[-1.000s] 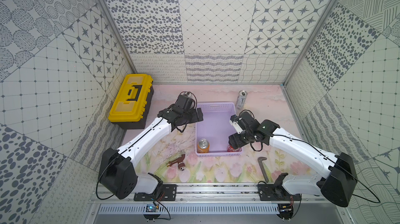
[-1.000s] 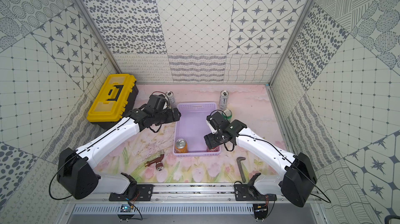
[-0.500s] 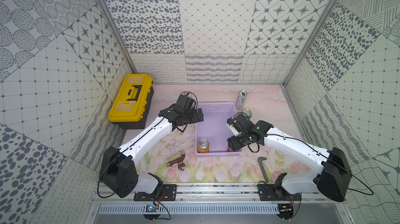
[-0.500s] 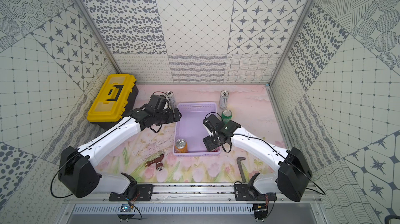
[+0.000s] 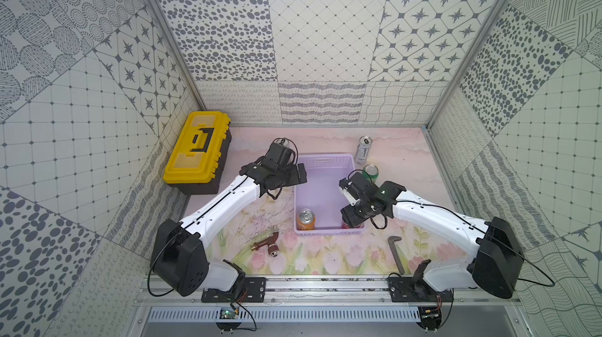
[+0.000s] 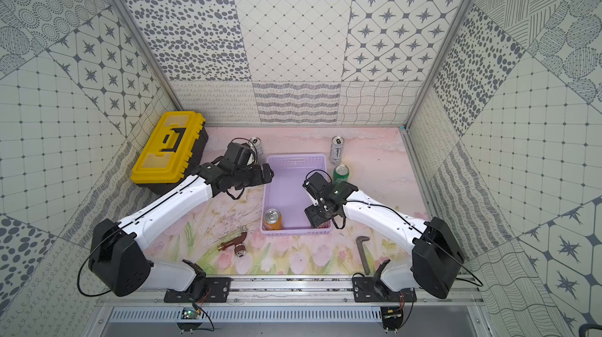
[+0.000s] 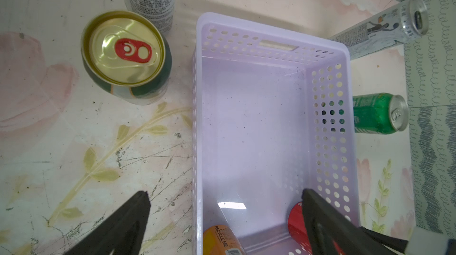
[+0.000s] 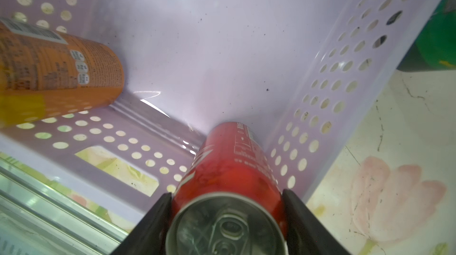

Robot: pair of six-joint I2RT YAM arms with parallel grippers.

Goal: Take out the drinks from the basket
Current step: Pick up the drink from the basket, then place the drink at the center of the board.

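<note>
The right gripper clasped the red can, 1 of 2 cans inside the basket, for lifting out, while the left gripper hung wide open, empty, over the basket's rim.

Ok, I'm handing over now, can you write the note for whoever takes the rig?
Grippers: left gripper open, empty, over the left wall of the basket; right gripper closed on the red can, which stands in the near right corner.
Done: four out: right white can, green can, left white can, dark green can.
Left: lift the red can out, then the orange can, near left corner.
</note>
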